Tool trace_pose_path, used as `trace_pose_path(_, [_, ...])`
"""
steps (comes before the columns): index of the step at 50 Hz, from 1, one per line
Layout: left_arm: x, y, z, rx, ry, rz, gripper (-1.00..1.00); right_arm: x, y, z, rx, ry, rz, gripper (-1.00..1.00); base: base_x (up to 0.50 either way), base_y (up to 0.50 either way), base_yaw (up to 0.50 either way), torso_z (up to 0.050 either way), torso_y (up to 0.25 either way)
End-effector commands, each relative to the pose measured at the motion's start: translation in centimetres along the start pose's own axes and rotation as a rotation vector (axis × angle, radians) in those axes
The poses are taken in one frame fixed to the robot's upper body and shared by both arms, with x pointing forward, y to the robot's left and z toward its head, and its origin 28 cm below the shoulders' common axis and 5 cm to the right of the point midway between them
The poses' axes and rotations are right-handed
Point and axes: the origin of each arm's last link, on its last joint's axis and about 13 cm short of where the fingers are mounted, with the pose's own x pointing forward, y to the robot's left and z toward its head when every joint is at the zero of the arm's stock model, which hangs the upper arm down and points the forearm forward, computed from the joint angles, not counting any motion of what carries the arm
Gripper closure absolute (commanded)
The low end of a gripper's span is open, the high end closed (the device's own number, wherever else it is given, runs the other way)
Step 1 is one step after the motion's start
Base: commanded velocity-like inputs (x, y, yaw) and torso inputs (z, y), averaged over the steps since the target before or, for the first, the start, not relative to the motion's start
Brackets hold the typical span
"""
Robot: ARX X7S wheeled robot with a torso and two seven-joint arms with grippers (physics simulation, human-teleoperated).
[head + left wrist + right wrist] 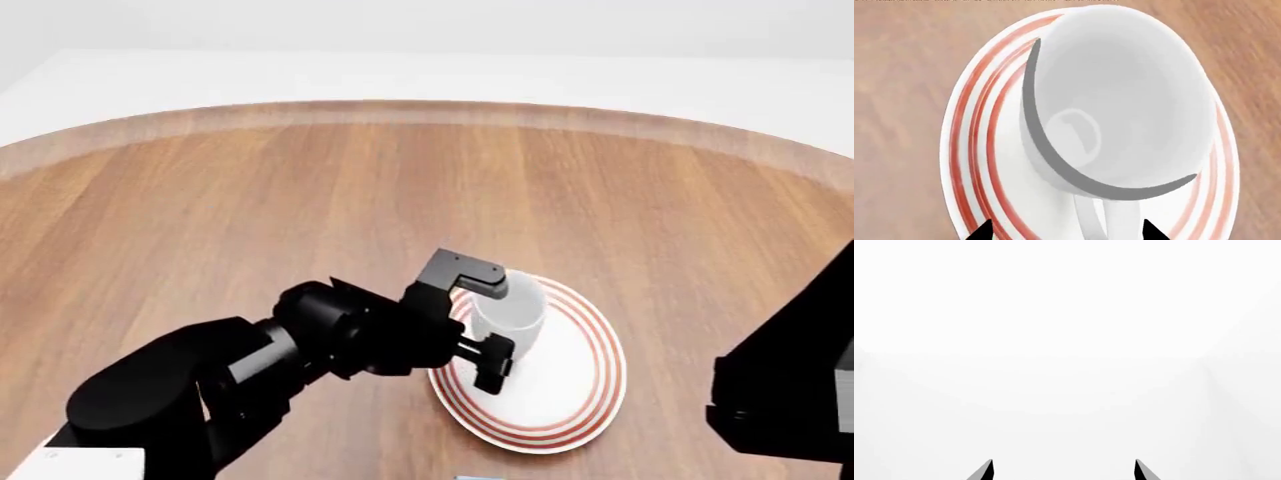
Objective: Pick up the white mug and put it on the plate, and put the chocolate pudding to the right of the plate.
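Through my left wrist camera, the plain glossy white ceramic mug [1121, 100] stands on the round white plate with thin concentric red rings [964, 150], its mouth open toward the lens. The inside of the mug holds nothing; only its pale bottom and a soft highlight show. Its loop handle [1111, 217] points back toward my left gripper [1066, 232], running between the two black fingertips [981, 232], which stand spread on either side of it with space to spare. The plate rests on a brown wooden tabletop [901, 75].

From my head camera, the plate [587, 400] lies on the round wooden table [200, 200], and the white mug [514, 315] sits upright on it, toward the side nearer my left arm. My left gripper [487, 330] is at the mug, one black finger [467, 272] above it and the other [491, 365] below, spread apart around the handle side. Part of my right arm [787, 390] fills the view's right edge. A small sliver of something shows at the bottom edge just below the plate; I cannot tell what it is.

My right wrist camera sees only blank white, with my right gripper [1064, 472] showing two dark fingertips [984, 471] held apart, nothing between them.
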Motion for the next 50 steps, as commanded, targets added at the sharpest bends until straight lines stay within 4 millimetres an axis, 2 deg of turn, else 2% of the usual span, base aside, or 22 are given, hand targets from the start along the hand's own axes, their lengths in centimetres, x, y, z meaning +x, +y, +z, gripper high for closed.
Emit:
trace_pose_path(1, [0.4,-1.3,0.4,0.025,-0.055,-0.038,-1.0,-0.1,0.0,0.0,-0.025,-0.008,0.011,-1.0,0.0,0.0,0.0,0.0,0.0])
trace_pose_path(13, [-2.0,-2.2,0.8,0.07,-0.121,-0.028,-1.0,-0.1,0.1,0.0,-0.024,-0.008,0.019,-1.0,0.0,0.0,0.0,0.0,0.0])
trace_pose_path(23, [-3.6,-1.7,0.9,0.071,-0.14,0.049,-1.0,-0.2,0.2,-0.1,-0.027,-0.004,0.023,-1.0,0.0,0.0,0.0,0.0,0.0])
trace_pose_path(28, [-5.0,-2.3,0.8,0.098,-0.171,0.049,-1.0,-0.2,0.2,-0.1,-0.026,-0.003,0.026,-1.0,0.0,0.0,0.0,0.0,0.0])
trace_pose_path(38, [-9.6,-4.4,0.1,0.191,-0.272,0.023,-1.0,-0.2,0.4,0.0,-0.023,-0.001,0.032,-1.0,0.0,0.0,0.0,0.0,0.0])
trace_pose_path(50, [-14.7,-5.1,-0.8,0.228,-0.406,0.011,-1.0,-0.2,0.5,0.0,-0.021,-0.002,0.039,-1.0,0.0,0.0,0.0,0.0,0.0])
